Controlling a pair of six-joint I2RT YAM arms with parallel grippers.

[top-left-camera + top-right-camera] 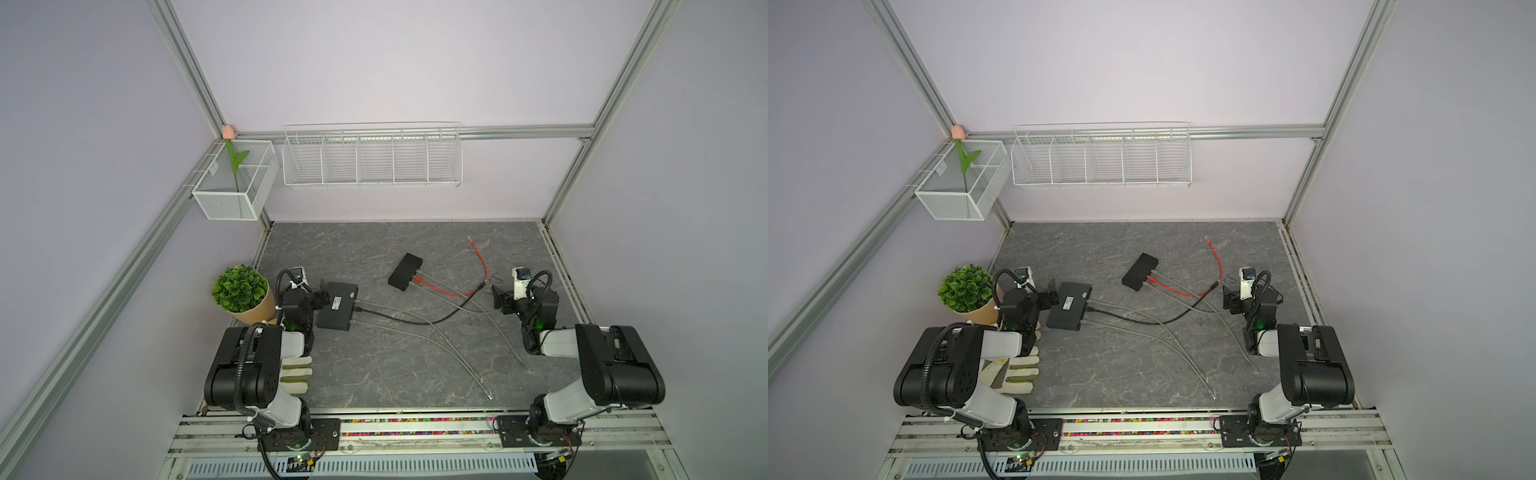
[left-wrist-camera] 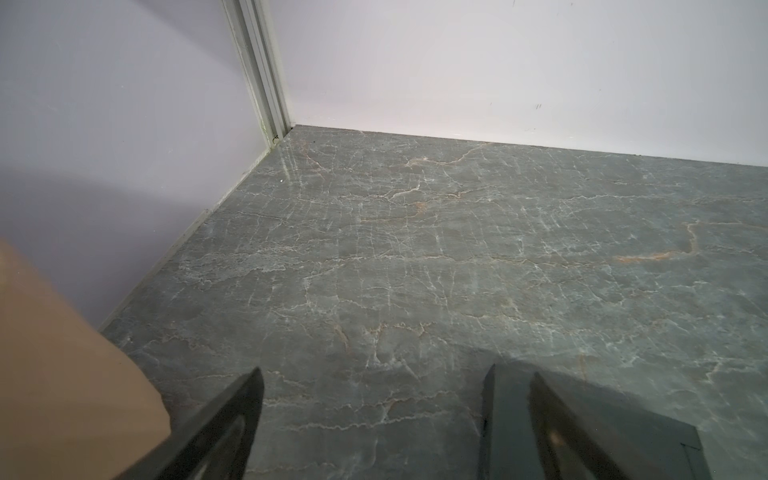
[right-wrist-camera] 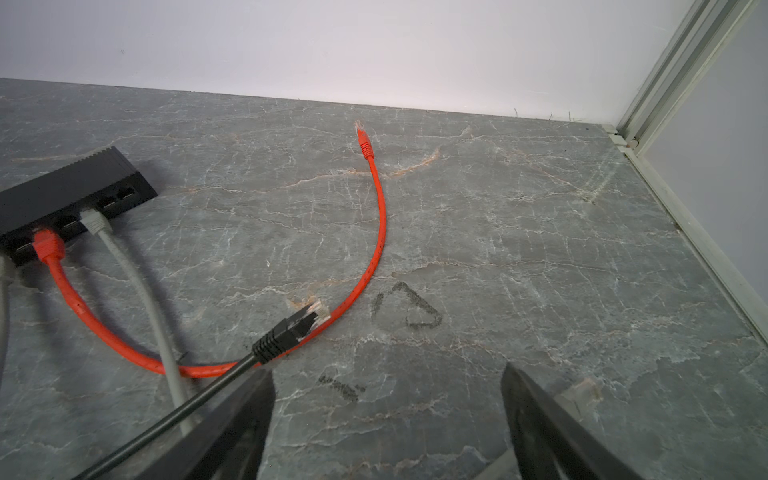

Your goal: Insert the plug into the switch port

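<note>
A black switch point(image 1: 406, 272) point(image 1: 1140, 272) lies mid-table, with a red cable and two grey cables plugged into it. In the right wrist view its front point(image 3: 70, 195) shows free ports beside a grey connector. A black cable's loose plug point(image 3: 299, 324) point(image 1: 482, 285) rests on the red cable, just ahead of my right gripper point(image 3: 386, 374) point(image 1: 498, 297), which is open and empty. The red cable's free plug point(image 3: 365, 143) point(image 1: 471, 240) lies farther back. My left gripper point(image 2: 395, 382) point(image 1: 323, 296) is open and empty beside a second dark switch point(image 1: 337, 305) point(image 2: 505, 415).
Grey cables point(image 1: 436, 345) trail toward the front edge. A potted plant point(image 1: 241, 291), whose brown pot point(image 2: 62, 374) shows in the left wrist view, and a glove point(image 1: 296, 374) sit by the left arm. A wire rack point(image 1: 372, 158) and a mesh box point(image 1: 232, 183) hang on the walls.
</note>
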